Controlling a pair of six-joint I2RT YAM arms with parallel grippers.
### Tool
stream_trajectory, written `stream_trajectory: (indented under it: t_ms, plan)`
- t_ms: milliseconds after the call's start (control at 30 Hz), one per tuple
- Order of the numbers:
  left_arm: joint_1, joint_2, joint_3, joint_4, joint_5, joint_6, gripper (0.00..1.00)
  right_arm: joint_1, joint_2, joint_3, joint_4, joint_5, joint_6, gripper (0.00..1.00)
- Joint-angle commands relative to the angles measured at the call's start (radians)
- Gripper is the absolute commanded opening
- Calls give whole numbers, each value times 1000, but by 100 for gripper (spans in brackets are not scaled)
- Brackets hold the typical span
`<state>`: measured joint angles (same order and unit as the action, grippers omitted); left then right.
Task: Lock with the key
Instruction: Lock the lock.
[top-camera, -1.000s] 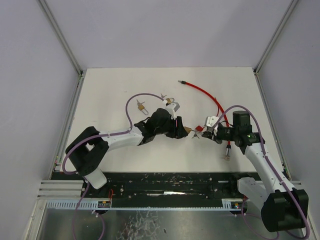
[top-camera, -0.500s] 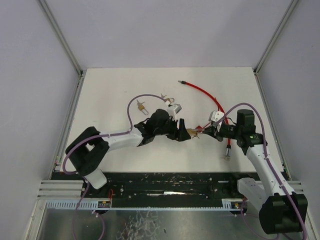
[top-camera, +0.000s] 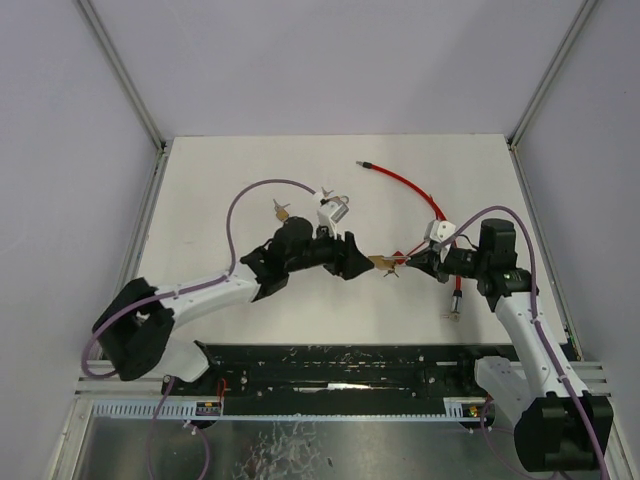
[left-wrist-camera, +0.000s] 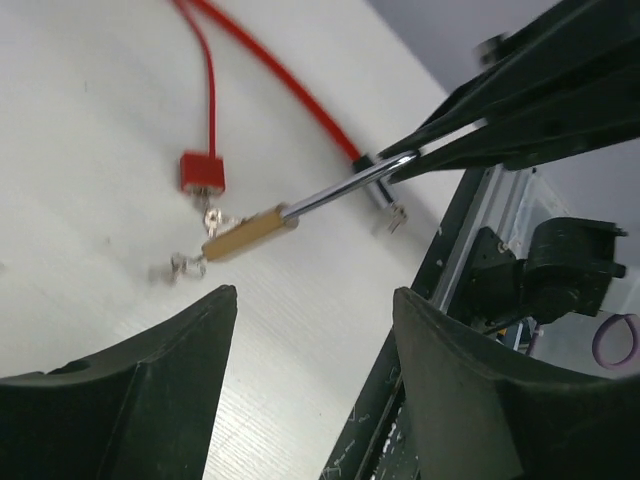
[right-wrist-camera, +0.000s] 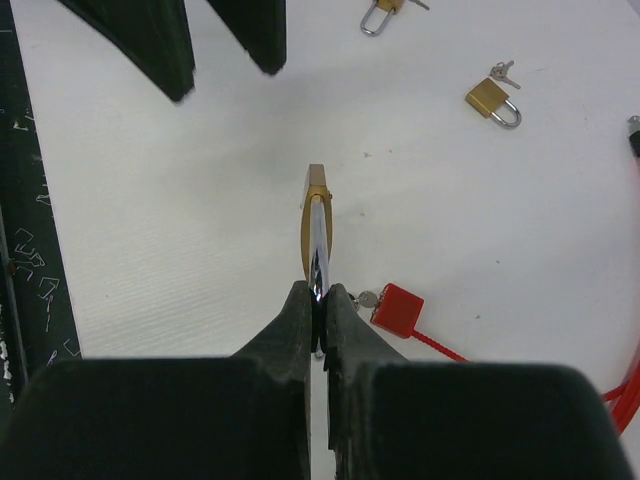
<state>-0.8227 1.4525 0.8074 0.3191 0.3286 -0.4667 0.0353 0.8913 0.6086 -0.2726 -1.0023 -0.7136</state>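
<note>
Right end effector (right-wrist-camera: 318, 298) is clamping shut on the silver shackle of a brass padlock (right-wrist-camera: 316, 190), holding it edge-on with the body pointing out toward the left arm. Left end effector (left-wrist-camera: 312, 300) is sitting open and empty, jaws spread wide, facing the padlock's body end and not touching it. In the top view the padlock is hanging between the two end effectors, near the middle of the counter (top-camera: 220, 190) and apparently raised off it. Small keys (left-wrist-camera: 183, 266) are lying on the counter just under the padlock, beside a red tag (left-wrist-camera: 202, 170) (cannot tell which key fits). A red cable (top-camera: 410, 190) is running from the tag toward the far side. A spare brass padlock (right-wrist-camera: 490, 100) is lying farther back, well apart from the held one.
</note>
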Motion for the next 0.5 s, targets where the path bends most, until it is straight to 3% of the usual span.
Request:
stream_trajectory:
  t_ms: [0, 167, 200, 267, 333, 467]
  plan:
    - [8, -139, -58, 201, -28, 129, 63, -20, -37, 70, 36, -121, 4, 0]
    - [8, -276, -194, 458, -21, 214, 64, -47, -49, 93, -22, -179, -20, 0]
    - [7, -319, -279, 661, -9, 286, 70, -64, -61, 100, -33, -209, -13, 0]
    - [7, -330, -342, 774, -4, 329, 89, -80, -75, 103, -39, -227, -9, 0]
    - [10, -328, -376, 828, 3, 350, 100, -93, -83, 110, -45, -245, 1, 0]
    - [35, -261, -358, 848, 139, 329, 100, -125, -87, 147, -95, -276, 4, 0]
